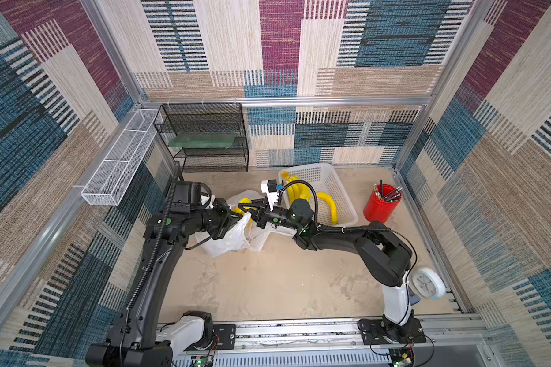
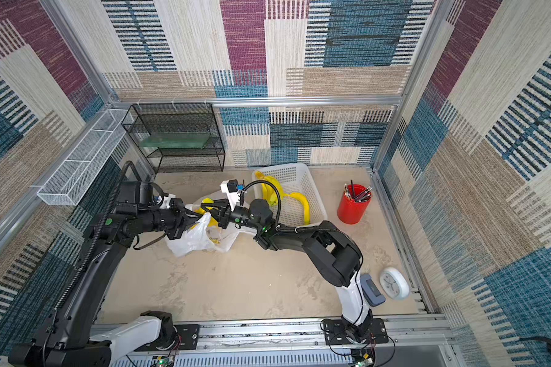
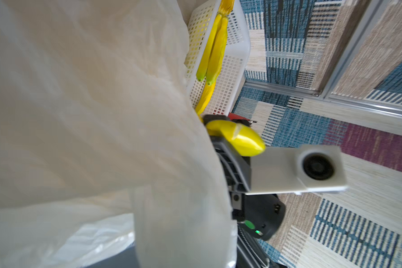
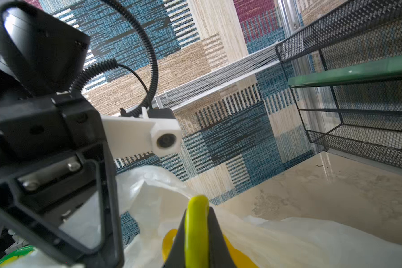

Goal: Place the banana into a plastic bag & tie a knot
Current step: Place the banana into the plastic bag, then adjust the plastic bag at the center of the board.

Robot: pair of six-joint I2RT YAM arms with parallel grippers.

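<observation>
The white crinkly plastic bag (image 1: pixel 228 238) (image 2: pixel 190 241) lies left of centre on the table, its mouth lifted. My left gripper (image 1: pixel 236 220) (image 2: pixel 195 220) is shut on the bag's upper edge. In the left wrist view the bag film (image 3: pixel 91 116) hides its jaws. My right gripper (image 1: pixel 246 208) (image 2: pixel 208 208) (image 4: pixel 197 208) is shut on the banana (image 1: pixel 243 201) (image 3: pixel 239 138) (image 4: pixel 196 227), pinching its yellow-green end between both fingers at the bag's mouth (image 4: pixel 288 236). The two grippers almost meet there. No knot is in view.
A white perforated basket (image 1: pixel 331 181) with more bananas (image 1: pixel 326 203) stands behind the right arm. A red cup of pencils (image 1: pixel 380 206) is to its right. A black mesh shelf (image 1: pixel 210 139) and white mesh tray (image 1: pixel 115 165) are at the back left. A white clock (image 1: pixel 427 282) lies front right.
</observation>
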